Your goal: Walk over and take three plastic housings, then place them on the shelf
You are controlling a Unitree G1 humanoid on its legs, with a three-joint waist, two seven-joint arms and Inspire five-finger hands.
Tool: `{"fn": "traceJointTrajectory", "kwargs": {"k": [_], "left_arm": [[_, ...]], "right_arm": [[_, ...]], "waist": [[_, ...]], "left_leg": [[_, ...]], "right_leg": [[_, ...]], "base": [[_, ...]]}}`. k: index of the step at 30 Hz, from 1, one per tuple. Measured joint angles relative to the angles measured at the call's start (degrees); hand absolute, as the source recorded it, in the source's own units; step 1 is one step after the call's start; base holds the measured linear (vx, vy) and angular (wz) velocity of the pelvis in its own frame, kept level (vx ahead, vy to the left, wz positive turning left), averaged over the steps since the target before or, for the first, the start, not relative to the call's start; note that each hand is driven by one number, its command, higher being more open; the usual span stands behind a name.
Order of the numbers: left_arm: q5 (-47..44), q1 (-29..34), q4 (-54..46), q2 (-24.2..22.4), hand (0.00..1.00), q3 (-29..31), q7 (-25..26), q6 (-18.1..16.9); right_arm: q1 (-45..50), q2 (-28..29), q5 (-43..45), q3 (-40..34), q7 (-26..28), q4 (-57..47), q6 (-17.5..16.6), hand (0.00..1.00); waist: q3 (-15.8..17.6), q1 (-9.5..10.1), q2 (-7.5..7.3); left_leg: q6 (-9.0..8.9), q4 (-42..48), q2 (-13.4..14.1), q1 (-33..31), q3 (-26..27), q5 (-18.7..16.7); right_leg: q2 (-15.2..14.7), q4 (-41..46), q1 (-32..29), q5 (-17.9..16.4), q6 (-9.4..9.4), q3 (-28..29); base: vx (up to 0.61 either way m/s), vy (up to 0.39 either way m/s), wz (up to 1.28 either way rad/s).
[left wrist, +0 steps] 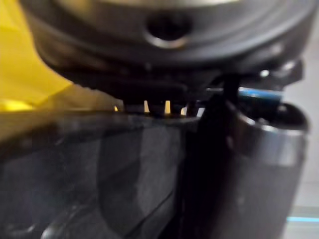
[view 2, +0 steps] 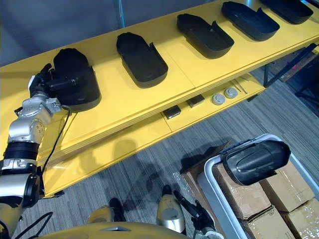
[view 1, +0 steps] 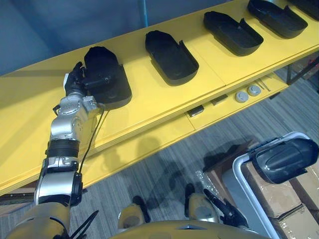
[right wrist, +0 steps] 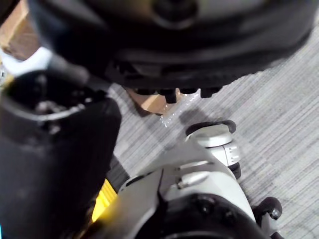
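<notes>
Several black plastic housings lie in a row on the yellow shelf (view 1: 149, 99). My left hand (view 1: 75, 79) is at the leftmost housing (view 1: 107, 82), its thumb laid over the housing's top and its fingers round the left rim; the left wrist view shows the same housing (left wrist: 124, 174) close under the thumb (left wrist: 259, 164). The neighbouring housings (view 1: 171, 56) (view 1: 232, 32) (view 1: 276, 17) lie apart from the hand. One more housing (view 1: 284, 159) rests in a white-rimmed bin (view 1: 239, 172) at the lower right. My right hand (view 1: 222, 205) hangs low with relaxed fingers, holding nothing.
Cardboard boxes (view 1: 279, 199) sit in and beside the bin. On the shelf's lower ledge lie two round grey caps (view 1: 241, 96) (view 1: 254, 90) and two small dark blocks (view 1: 195, 110) (view 1: 218, 100). Grey carpet (view 1: 164, 164) spreads between the shelf and the bin.
</notes>
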Motion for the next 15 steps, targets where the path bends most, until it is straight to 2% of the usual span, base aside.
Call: {"fn": "traceJointTrajectory", "kwargs": {"k": [5,9,10,15], "left_arm": [[6.2,-0.2,0.0,0.0,1.0,-0.3,-1.8,1.7],[13.3,-1.1,1.7,0.0,1.0,-0.4,-3.7,4.4],[17.3,-1.2,2.4,0.3,1.0,-0.7,-4.2,5.4],[25.7,-2.2,6.2,2.2,1.0,-3.5,-6.5,7.3]], "right_arm": [[0.1,0.0,0.0,0.0,-0.2,0.0,0.0,1.0],[0.3,0.1,0.0,0.0,-0.3,0.6,0.0,1.0],[0.3,0.2,0.0,-0.1,-0.3,0.9,0.0,1.0],[0.4,0.5,0.0,-0.8,-0.4,4.3,-0.1,1.0]], "waist": [[-0.2,-0.24,0.28],[-0.5,-1.04,0.77],[-1.0,-1.81,1.33],[-2.3,-2.27,3.22]], "left_leg": [[0.0,-0.2,-0.2,1.0,0.0,0.0],[-0.08,-1.4,-0.5,3.1,-0.1,0.7],[-0.06,-2.4,-0.7,3.2,-0.2,1.3],[-0.4,-6.2,-1.2,5.1,-0.2,3.7]], "right_leg": [[-0.1,0.0,0.8,-0.2,0.19,0.0],[-0.2,-0.1,2.2,-0.4,0.11,-0.3],[-0.2,-0.3,2.1,-0.4,0.12,-0.7],[0.0,-0.5,2.3,-0.4,0.12,-1.2]], "base": [[0.0,0.0,0.0],[0.0,-0.003,0.01],[-0.01,-0.018,0.05],[-0.01,-0.034,0.02]]}}
